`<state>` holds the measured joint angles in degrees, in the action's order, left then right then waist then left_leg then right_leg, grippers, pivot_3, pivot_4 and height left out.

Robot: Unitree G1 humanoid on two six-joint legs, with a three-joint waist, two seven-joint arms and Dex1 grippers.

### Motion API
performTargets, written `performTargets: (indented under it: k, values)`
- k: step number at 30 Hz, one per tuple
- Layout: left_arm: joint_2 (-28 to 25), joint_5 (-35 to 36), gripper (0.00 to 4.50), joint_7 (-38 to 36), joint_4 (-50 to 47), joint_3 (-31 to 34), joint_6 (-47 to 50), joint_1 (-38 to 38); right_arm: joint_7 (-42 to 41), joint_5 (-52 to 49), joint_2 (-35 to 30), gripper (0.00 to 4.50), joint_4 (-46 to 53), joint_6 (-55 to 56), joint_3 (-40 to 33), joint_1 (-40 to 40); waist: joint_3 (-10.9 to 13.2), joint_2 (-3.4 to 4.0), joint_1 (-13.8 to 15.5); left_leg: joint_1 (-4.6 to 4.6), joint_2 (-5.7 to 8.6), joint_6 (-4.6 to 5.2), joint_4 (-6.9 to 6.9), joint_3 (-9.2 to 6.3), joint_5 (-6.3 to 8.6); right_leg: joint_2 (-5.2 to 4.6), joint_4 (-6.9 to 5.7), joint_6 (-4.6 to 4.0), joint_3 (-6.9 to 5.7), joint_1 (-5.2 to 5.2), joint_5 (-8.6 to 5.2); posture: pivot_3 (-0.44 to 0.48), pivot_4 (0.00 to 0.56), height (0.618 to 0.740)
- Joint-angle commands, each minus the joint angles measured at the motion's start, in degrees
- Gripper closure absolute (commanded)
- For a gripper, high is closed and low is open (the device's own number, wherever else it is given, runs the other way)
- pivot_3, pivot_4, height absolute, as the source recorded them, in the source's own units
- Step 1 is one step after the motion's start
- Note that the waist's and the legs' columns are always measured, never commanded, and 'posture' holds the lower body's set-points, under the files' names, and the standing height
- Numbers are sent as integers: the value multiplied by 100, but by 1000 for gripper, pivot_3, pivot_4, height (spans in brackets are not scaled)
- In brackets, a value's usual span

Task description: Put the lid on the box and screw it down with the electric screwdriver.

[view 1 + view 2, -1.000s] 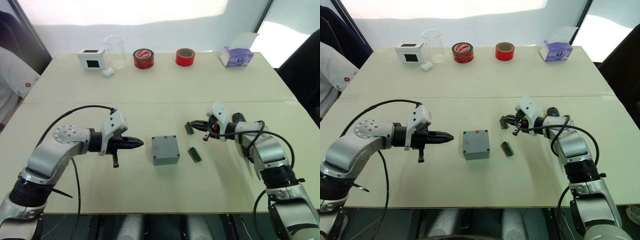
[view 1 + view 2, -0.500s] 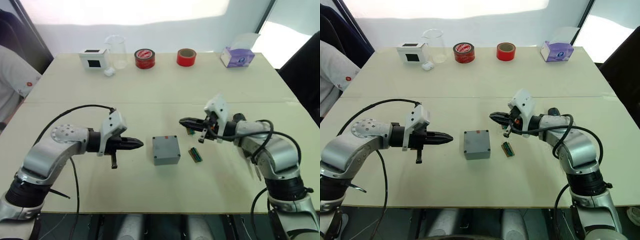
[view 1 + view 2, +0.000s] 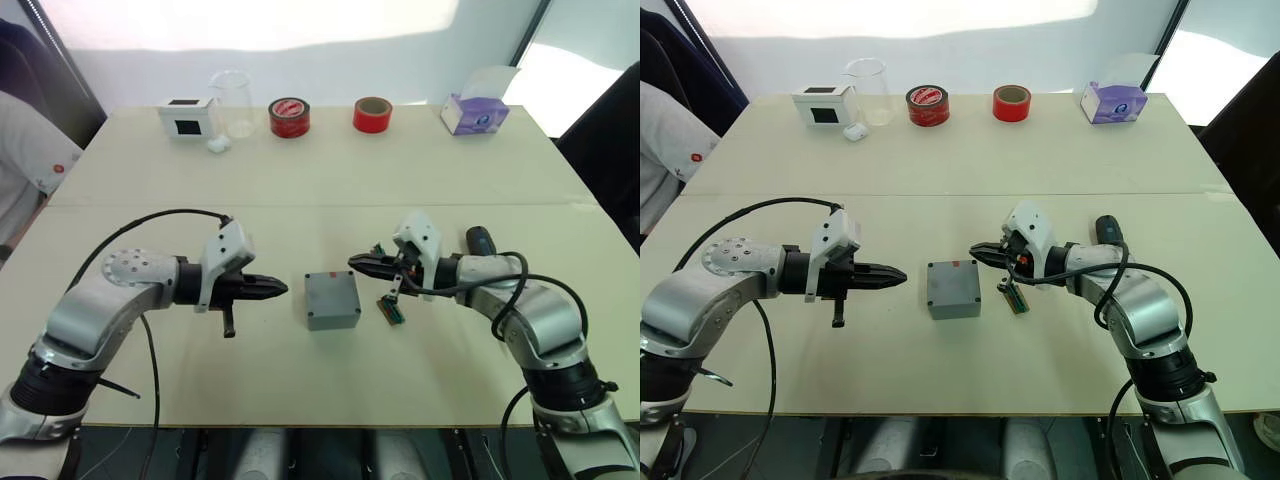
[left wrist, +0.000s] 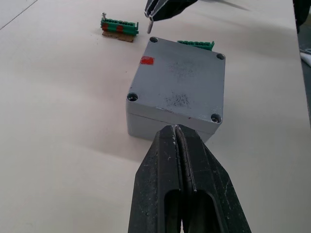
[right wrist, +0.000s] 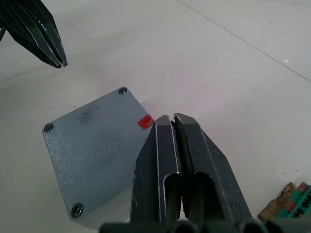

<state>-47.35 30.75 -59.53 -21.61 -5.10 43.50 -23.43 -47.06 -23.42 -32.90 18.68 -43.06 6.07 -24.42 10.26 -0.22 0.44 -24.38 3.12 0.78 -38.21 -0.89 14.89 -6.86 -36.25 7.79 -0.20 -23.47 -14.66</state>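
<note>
Black fingers of both grippers are pressed together, gripping nothing. Left gripper (image 3: 278,288) and right gripper (image 3: 356,262) point at each other, level over the table (image 3: 330,180), either side of one grey box (image 3: 332,299). Its lid (image 4: 180,80) is on, with four corner screws and a red mark. Two green terminal blocks (image 3: 391,308) lie beside it. One screwdriver (image 3: 478,239) lies behind the right arm.
</note>
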Motion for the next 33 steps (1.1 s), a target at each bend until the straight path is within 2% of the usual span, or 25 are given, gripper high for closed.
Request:
performTargets:
  k: [1,33]
  values:
    - [-99,19,4500,17,-159,139,-21,-80,-34,-21,-79,4472,129,123,-23,35,0,0,-2,0,0,0,0,0,0,0,0,0,0,0,0,0,150,740]
    - [-90,-37,4500,-21,-99,77,-60,-87,-25,36,-78,4472,121,102,151,119,0,0,-3,0,0,1,0,0,1,0,0,0,0,0,0,0,150,740]
